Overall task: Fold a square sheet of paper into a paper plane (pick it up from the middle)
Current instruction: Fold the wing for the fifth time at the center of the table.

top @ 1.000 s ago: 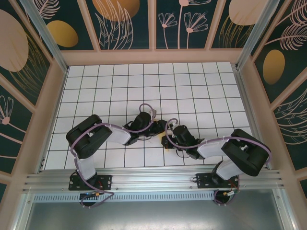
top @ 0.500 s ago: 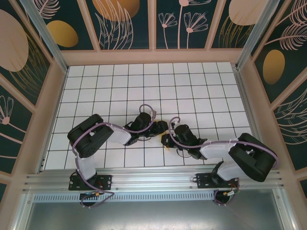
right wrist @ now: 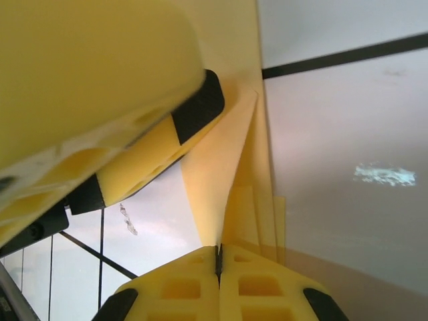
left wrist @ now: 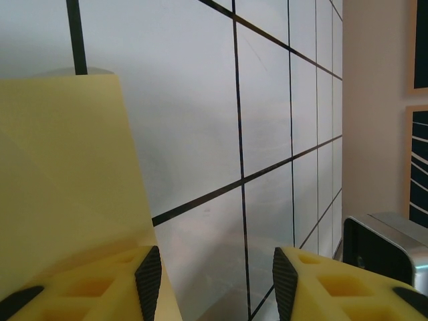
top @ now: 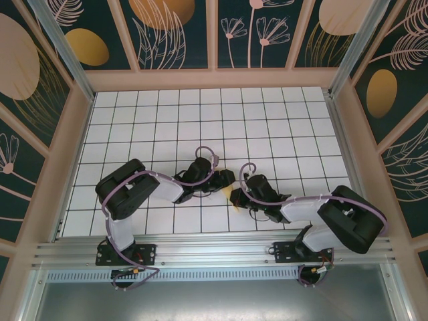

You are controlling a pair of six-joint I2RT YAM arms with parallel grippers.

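Right gripper: near-centre of the white grid table, jaws clenched on the lower edge of the yellow paper.
Yellow paper: folded in layers, standing between the two grippers.
Left gripper: just beyond, jaws parted, released; paper beside one finger, not pinched.

A white table ruled with black grid lines is shown; folded yellow paper is seen toward 6 o'clock, partly raised.
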